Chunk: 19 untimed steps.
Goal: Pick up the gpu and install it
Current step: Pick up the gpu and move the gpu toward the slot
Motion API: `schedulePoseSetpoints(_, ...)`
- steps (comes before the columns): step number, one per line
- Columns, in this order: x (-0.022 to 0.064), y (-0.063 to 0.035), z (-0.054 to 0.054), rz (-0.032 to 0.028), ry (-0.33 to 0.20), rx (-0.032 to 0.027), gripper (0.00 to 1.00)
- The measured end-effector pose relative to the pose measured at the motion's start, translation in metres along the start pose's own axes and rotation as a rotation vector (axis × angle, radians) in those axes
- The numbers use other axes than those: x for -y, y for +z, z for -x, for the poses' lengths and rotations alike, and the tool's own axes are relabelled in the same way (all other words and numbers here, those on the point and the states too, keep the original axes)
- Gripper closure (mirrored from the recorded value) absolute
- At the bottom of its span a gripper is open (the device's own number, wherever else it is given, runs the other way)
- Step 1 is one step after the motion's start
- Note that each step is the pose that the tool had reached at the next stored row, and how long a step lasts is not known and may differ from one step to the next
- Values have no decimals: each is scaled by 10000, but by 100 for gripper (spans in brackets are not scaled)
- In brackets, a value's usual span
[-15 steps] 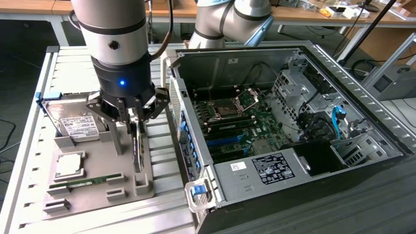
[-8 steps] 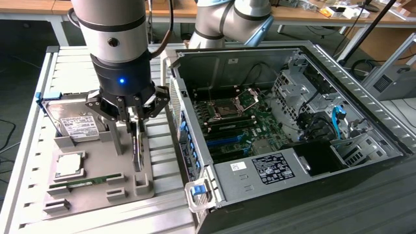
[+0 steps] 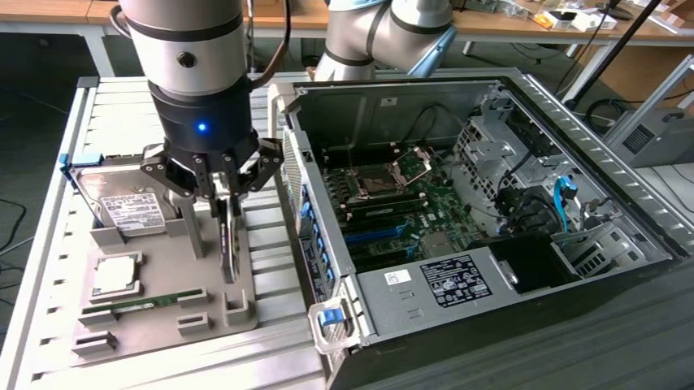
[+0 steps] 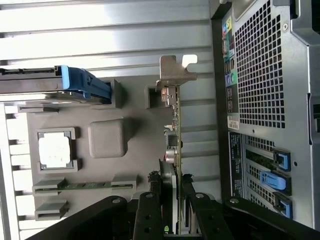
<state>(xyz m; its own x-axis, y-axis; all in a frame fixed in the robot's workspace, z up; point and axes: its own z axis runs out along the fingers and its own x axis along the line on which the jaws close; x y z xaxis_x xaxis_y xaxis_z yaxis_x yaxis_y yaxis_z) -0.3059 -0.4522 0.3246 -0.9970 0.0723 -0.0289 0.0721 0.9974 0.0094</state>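
Field notes, near to far
- Lower part of the exterior view's left: grey holder tray (image 3: 162,329) on a slatted metal table (image 3: 44,268). A narrow green memory stick (image 3: 146,302) lies in the second-nearest pair of slots, with a square processor chip (image 3: 116,275) in its pocket just behind.
- The gpu (image 3: 227,244) hangs on edge above the tray, just beside the case wall, its lower end clear of the holder's slot. In the wrist view the gpu (image 4: 176,125) is edge-on, with its silvery bracket (image 4: 176,70) at the far end.
- The gripper (image 3: 220,191) is directly above the card. Its black fingers (image 4: 148,215) are clamped on either side of the card's near end, gripping it. A blue light (image 3: 201,127) glows on the body.
- Hard drive (image 3: 130,207), middle of the exterior view's left. It has a white label, the print too small to read.
- Open computer case (image 3: 586,138), centre to the exterior view's right, with the green motherboard (image 3: 401,207) exposed. A black-and-white sticker (image 3: 456,282) is not legible. A blue latch (image 3: 331,315) sits at the near corner.
- Wooden workbenches (image 3: 44,8) run along the top edge
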Motion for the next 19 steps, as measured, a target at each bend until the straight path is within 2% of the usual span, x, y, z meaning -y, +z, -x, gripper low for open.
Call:
schedulePoseSetpoints(5,-1,-84,2,-1,0,-1,73)
schedulePoseSetpoints(19,-2,-180,5,-1,0,-1,73)
